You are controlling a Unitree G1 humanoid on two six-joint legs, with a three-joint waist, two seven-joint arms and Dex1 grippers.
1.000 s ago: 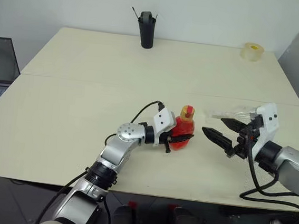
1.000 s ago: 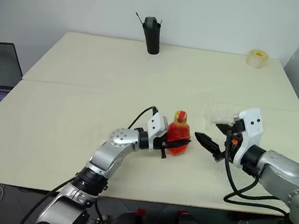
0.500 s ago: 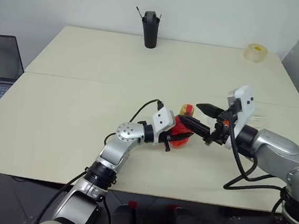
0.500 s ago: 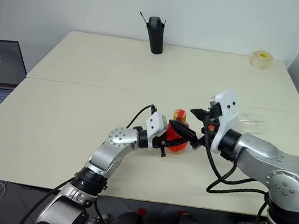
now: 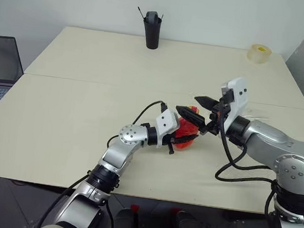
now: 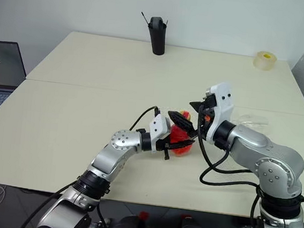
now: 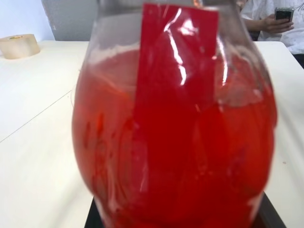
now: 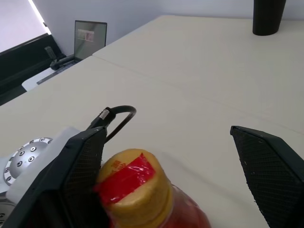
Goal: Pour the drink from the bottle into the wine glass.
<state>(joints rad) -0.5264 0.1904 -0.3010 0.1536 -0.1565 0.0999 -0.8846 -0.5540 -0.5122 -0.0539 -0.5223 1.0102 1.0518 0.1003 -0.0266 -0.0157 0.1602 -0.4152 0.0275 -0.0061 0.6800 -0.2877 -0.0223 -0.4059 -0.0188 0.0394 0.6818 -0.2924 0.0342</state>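
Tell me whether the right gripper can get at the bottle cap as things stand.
Probably yes. The right gripper is open, one finger on each side of the cap. The left gripper is shut on the bottle lower down, leaving the top free.

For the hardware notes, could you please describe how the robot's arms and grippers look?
Both arms are silver metal with black joint collars. Each ends in a white wrist block carrying a gripper, left, right, with two black tapered fingers with cross-hatched pads. Loose black cables loop along both arms.
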